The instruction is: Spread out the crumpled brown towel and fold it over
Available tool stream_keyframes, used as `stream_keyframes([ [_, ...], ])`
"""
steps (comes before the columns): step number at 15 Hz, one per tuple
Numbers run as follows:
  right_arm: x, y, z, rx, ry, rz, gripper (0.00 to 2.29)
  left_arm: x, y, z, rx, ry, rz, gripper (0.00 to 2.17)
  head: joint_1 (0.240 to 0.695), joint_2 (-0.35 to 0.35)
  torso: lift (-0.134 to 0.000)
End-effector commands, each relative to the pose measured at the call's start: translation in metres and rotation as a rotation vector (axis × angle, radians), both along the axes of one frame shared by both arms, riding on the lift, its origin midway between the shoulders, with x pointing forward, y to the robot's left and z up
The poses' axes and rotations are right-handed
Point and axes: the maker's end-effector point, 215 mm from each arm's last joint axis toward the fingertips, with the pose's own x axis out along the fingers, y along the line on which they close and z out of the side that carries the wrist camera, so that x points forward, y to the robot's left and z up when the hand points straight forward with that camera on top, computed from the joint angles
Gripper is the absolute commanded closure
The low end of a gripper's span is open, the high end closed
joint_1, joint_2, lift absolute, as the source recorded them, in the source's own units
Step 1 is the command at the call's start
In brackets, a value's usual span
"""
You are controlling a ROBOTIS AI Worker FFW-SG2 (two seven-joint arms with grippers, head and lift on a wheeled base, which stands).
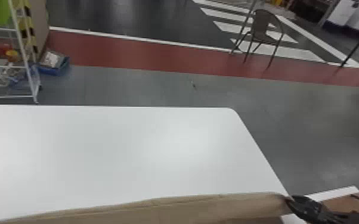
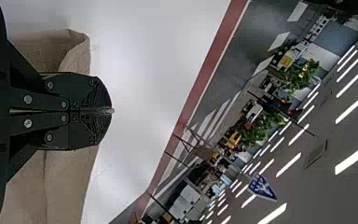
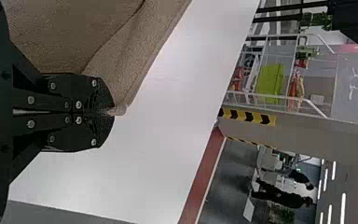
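My right gripper (image 1: 291,201) is at the lower right of the head view, by the table's right edge, at one end of the brown towel (image 1: 187,208). The towel stretches as a long band along the bottom toward the lower left. In the right wrist view, my right gripper (image 3: 113,112) is shut on a corner of the towel (image 3: 126,60), a small tip of cloth poking past its fingers. The left wrist view has my left gripper (image 2: 111,111) shut, a tiny pale bit of cloth at its fingertips; the towel (image 2: 70,182) runs behind it, with a curled fold beside it.
The white table (image 1: 146,149) extends beyond the towel, with its rounded far corner at the right. A white wire rack (image 1: 26,59) stands past it at the left, with a blue tray (image 1: 53,70) beside it. A chair (image 1: 261,29) stands farther off at the right.
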Motion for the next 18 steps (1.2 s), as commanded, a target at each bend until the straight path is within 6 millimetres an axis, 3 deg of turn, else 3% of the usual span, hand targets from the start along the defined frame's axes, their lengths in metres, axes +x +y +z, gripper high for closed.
stream_keyframes([
  [1,-0.01,-0.007,-0.011,-0.04,0.02,0.012,1.46,-0.004,0.01,-0.01,-0.003,-0.03,0.014,1.61,0.695,-0.35,-0.123],
  [3,-0.015,-0.008,-0.021,-0.075,0.035,0.032,1.42,-0.008,0.018,-0.019,-0.011,-0.048,0.02,1.55,0.695,-0.35,-0.123],
  [4,-0.018,-0.006,-0.025,-0.086,0.037,0.044,1.19,-0.009,0.022,-0.021,-0.005,-0.069,0.021,1.51,0.695,-0.35,-0.123],
  [6,-0.025,-0.003,-0.029,-0.094,0.046,0.059,0.94,-0.015,0.022,-0.024,-0.013,-0.079,0.003,1.11,0.695,-0.35,-0.123],
  [12,-0.055,-0.005,-0.05,-0.099,0.108,0.069,0.92,-0.05,0.039,-0.026,-0.019,-0.056,0.007,1.09,0.695,-0.35,-0.123],
  [14,-0.061,-0.009,-0.05,-0.097,0.111,0.064,0.85,-0.062,0.035,-0.028,-0.035,-0.05,-0.02,0.55,0.695,-0.35,-0.123],
  [16,-0.064,-0.008,-0.048,-0.079,0.105,0.059,0.65,-0.067,0.037,-0.032,-0.047,-0.042,-0.02,0.18,0.695,-0.35,-0.123],
  [18,-0.063,-0.007,-0.046,-0.067,0.098,0.057,0.46,-0.069,0.043,-0.027,-0.06,-0.054,-0.013,0.14,0.695,-0.35,-0.123],
])
